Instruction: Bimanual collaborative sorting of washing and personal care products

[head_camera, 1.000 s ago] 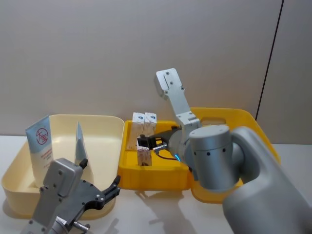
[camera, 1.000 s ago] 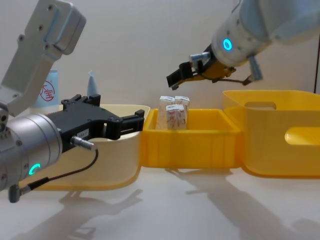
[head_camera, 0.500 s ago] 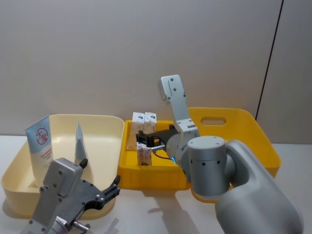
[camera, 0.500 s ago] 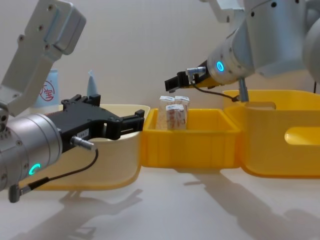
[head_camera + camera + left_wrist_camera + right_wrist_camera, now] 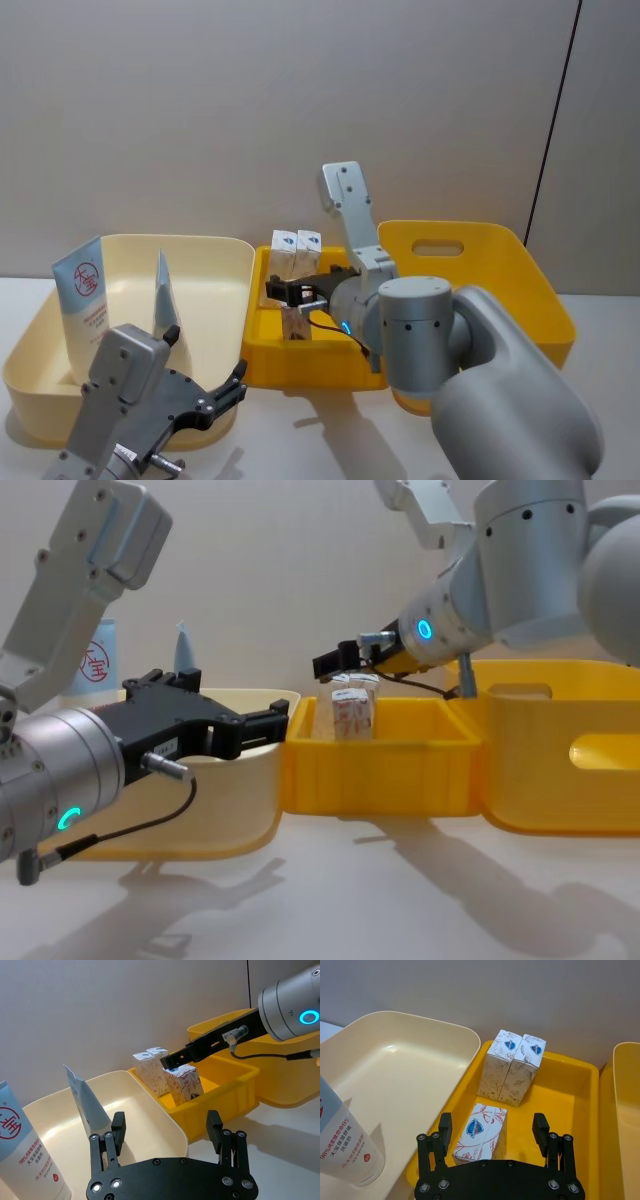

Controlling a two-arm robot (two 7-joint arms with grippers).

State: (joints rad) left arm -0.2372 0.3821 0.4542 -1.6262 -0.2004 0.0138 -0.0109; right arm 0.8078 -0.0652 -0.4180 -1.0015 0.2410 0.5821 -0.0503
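Right end effector (image 5: 331, 666), fingers apart, hovers just above a small cream, reddish-printed cardboard carton (image 5: 480, 1132) standing inside the small yellow plastic bin (image 5: 380, 775), apparently lined up to grasp it; left end effector (image 5: 166, 1121), also spread, idles left of that bin.

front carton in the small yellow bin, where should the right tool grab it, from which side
Take the front carton by its top half from the right at a low slant, a finger on each side face. It stands upright, apart from the two cartons behind, and the bin's walls leave its top open to a sideways approach. The open right tool hangs above it.
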